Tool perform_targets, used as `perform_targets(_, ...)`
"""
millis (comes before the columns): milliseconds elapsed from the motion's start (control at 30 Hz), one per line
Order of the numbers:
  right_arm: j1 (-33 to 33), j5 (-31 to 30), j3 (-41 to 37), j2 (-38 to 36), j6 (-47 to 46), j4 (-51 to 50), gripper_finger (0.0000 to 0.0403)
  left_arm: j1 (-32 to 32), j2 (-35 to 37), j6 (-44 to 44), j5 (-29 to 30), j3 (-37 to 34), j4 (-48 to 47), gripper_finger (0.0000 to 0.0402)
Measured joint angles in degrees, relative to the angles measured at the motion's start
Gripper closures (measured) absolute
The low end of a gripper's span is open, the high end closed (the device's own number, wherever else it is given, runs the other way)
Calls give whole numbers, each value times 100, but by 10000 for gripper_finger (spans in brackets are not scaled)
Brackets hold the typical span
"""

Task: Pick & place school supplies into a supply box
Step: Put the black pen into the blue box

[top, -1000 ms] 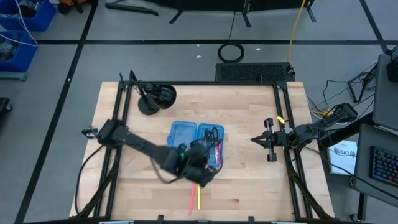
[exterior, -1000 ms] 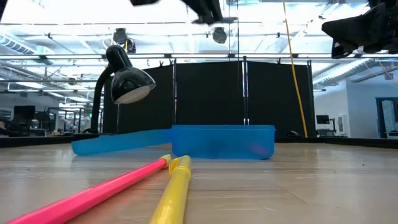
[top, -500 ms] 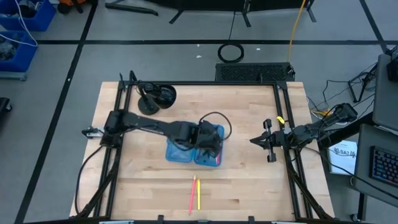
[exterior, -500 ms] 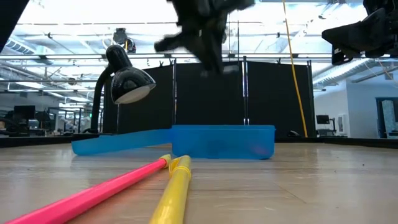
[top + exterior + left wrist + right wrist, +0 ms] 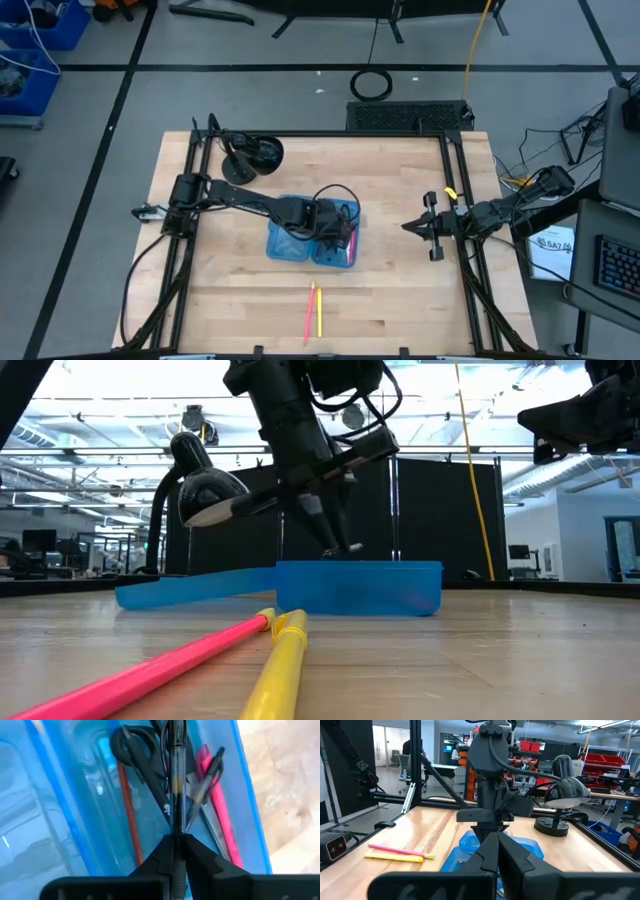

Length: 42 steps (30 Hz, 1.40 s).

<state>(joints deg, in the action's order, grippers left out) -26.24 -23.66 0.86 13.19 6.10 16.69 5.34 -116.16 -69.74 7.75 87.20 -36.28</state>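
Supply box (image 5: 290,245) translucent light blue; pens on desk (image 5: 400,290): one pink (image 5: 309,313), one yellow (image 5: 319,318); scissors (image 5: 145,765) black-handled; desk pale wood.

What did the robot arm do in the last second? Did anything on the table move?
The left gripper swung from near the two loose pens back over the supply box and came down low over its right half, shut on a black pen it is carrying. The pink pen and yellow pen on the table, the box, the lamp and the right gripper stayed where they were.
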Motion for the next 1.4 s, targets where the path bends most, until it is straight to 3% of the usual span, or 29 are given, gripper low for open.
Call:
perform_targets(967, 0, 0, 0, -2, 67, 61, 403, 118, -272, -836, 512, 2, -273, 371)
perform_targets(1400, 0, 2, 0, 0, 60, 87, 403, 118, -459, -323, 248, 2, 1, 370)
